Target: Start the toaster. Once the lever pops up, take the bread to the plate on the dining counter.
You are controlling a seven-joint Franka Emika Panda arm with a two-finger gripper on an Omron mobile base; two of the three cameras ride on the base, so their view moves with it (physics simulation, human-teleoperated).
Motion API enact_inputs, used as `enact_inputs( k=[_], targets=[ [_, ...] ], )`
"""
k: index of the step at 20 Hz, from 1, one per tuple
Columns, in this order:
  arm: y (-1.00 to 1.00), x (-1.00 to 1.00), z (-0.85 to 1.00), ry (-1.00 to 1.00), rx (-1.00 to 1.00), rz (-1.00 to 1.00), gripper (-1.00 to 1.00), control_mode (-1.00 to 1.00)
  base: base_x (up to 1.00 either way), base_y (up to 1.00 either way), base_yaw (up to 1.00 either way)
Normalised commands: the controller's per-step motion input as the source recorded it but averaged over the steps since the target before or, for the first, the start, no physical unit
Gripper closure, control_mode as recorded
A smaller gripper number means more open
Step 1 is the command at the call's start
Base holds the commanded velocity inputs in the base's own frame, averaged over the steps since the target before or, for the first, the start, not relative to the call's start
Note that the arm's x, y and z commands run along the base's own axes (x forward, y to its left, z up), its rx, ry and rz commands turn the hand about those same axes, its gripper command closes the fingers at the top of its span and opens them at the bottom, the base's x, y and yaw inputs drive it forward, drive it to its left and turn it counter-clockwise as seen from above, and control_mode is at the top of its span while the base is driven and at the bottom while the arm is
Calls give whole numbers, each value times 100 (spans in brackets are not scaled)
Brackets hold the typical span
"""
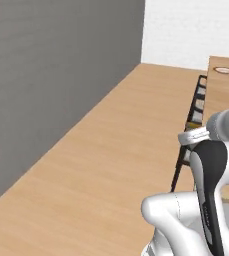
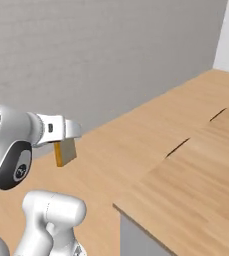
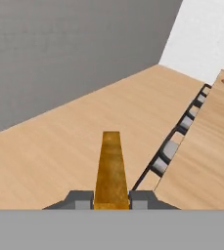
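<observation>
My claw clamps the bread edge-on for carrying; plate waits far along the counter.

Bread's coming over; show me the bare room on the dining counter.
The dining counter is bare wood from its near corner back; the plate sits at the far end. The stools crowd its side edge. The pincer holds the bread.

Both base views behind the arm, hand view along the bread, all sharing the dining counter.
</observation>
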Motion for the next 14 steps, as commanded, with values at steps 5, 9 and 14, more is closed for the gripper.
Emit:
enact_inputs(
  k=[5, 9, 14],
  targets=[
    [0, 0, 0, 0, 0, 0, 100, 100, 100, -3, -39],
    [0, 0, 0, 0, 0, 0, 100, 100, 100, 18, -29],
    [0, 0, 0, 0, 0, 0, 100, 100, 100, 53, -29]
  ],
)
